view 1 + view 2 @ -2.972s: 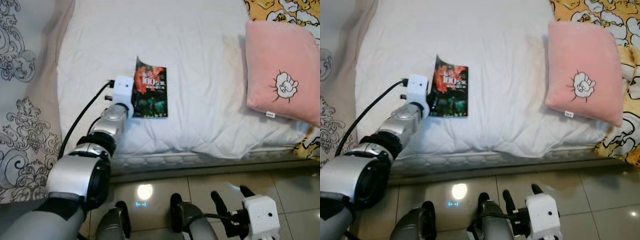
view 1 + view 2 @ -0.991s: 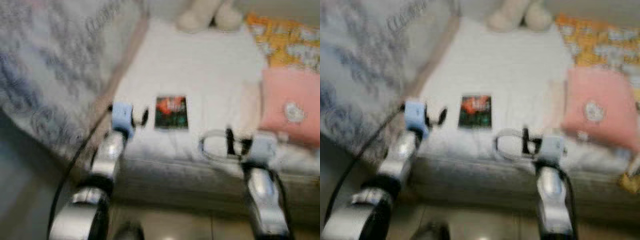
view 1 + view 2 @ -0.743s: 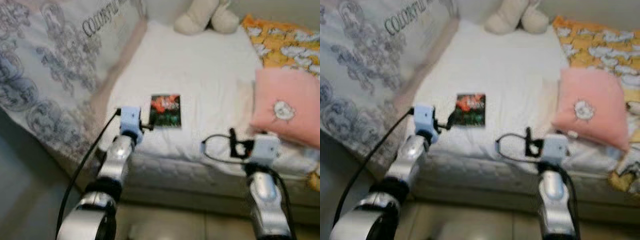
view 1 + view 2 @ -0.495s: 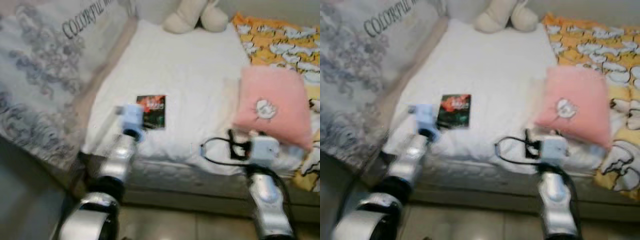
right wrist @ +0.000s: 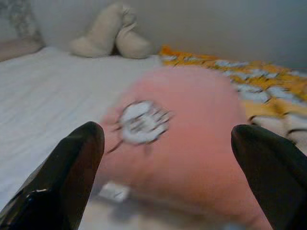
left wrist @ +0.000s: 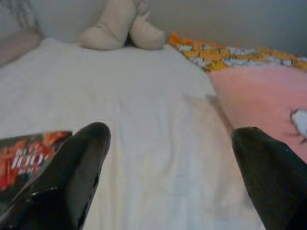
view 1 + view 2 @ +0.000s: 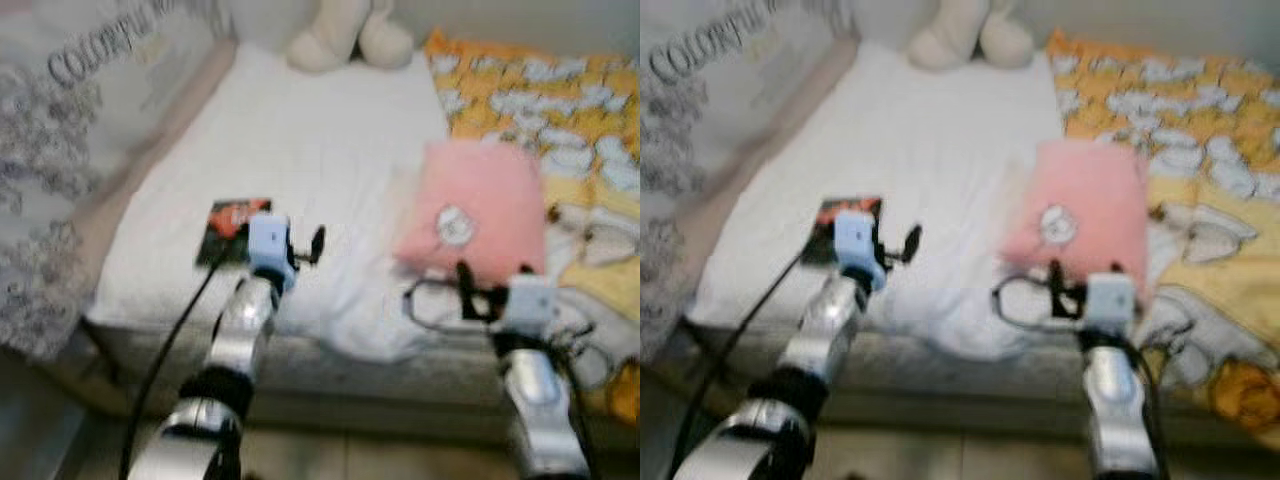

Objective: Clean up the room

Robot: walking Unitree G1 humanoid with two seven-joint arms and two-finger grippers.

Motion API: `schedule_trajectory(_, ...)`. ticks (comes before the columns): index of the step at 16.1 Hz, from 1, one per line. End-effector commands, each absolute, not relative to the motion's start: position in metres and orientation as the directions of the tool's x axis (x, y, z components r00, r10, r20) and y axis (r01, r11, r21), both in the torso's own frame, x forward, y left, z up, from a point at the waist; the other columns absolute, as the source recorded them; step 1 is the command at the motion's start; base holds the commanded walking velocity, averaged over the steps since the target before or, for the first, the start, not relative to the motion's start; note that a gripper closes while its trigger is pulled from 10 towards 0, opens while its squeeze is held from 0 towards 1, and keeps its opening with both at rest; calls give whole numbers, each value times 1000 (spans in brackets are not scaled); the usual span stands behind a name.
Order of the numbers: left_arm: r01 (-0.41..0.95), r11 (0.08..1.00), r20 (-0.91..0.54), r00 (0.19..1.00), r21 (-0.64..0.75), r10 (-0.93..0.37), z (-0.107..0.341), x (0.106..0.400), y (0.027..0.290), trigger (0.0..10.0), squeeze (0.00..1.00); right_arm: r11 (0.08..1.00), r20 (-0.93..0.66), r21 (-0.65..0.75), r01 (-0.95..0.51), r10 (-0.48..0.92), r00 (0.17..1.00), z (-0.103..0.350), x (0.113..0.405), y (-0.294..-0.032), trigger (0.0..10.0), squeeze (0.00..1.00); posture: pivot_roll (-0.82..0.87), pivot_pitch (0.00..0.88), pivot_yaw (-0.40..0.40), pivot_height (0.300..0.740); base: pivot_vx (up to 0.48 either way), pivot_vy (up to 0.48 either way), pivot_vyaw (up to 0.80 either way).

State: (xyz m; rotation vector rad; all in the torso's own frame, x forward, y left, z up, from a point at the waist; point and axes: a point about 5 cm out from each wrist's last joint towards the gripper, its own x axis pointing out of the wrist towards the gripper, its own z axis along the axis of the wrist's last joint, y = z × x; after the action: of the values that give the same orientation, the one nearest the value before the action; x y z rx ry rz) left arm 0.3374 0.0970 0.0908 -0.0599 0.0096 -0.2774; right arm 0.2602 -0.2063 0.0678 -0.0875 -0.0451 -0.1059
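A dark magazine with a red cover [image 7: 228, 220] lies flat on the white bed [image 7: 330, 130], near its front left edge. My left gripper [image 7: 300, 248] hovers just right of it, open and holding nothing; in the left wrist view its fingers [image 6: 72, 167] stand wide apart, with the magazine [image 6: 29, 155] beside one of them. A pink pillow [image 7: 475, 205] with a white cartoon patch rests on the bed's right half. My right gripper [image 7: 492, 280] stands open in front of the pillow [image 5: 182, 129], low at its front edge.
A cream plush toy [image 7: 345, 35] sits at the head of the bed by the wall. An orange and yellow patterned blanket [image 7: 540, 90] covers the right side. A grey patterned cloth [image 7: 60, 150] borders the bed on the left. Tiled floor lies below the mattress edge.
The camera has swung right, so the bed has shifted left in view. My left gripper now sits right of the magazine rather than at its left edge. The right arm has risen from the floor.
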Motion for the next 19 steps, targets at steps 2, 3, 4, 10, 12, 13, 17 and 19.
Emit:
schedule_trajectory(2, 275, 961, 17, 961, -16, -275, 96, 338, 107, 10000, 1000, 995, 54, -67, 78, -74, 996, 67, 260, -194, 10000, 1000, -30, 0, 30, 740, 257, -403, 0)
schedule_trajectory(3, 277, 961, 17, 961, -17, -277, 96, 337, 107, 10000, 1000, 995, 56, -68, 73, -69, 996, 67, 260, -193, 10000, 1000, -32, 0, 31, 740, 262, -401, 0)
schedule_trajectory(4, 280, 960, 15, 960, -17, -280, 96, 337, 107, 10000, 1000, 995, 57, -70, 72, -68, 996, 67, 259, -193, 10000, 1000, -37, 0, 35, 740, 255, -405, 0)
schedule_trajectory(10, 336, 940, 12, 942, -58, -335, 96, 336, 102, 10000, 1000, 990, 43, -93, 110, -107, 993, 64, 252, -198, 10000, 1000, -62, 0, 52, 740, 264, -398, 0)
schedule_trajectory(12, 397, 918, 15, 918, -23, -396, 95, 328, 102, 10000, 0, 980, 79, -196, 36, -21, 997, 70, 246, -190, 10000, 0, -62, 0, 50, 740, 0, 0, 0)
schedule_trajectory(13, 472, 881, 33, 882, -32, -471, 99, 320, 95, 10000, 0, 978, 95, -183, 97, -81, 992, 74, 239, -195, 10000, 0, -58, 0, 45, 740, 330, 0, 0)
schedule_trajectory(17, 400, 914, 25, 917, -74, -399, 99, 326, 97, 10000, 0, 969, 69, -143, 203, -195, 978, 72, 243, -210, 10000, 0, -56, 0, 44, 740, 480, 0, 0)
schedule_trajectory(19, 372, 924, 11, 928, -87, -372, 100, 329, 101, 10000, 0, 971, 73, -152, 183, -173, 982, 76, 246, -208, 10000, 0, -62, 0, 46, 740, 480, 0, 0)
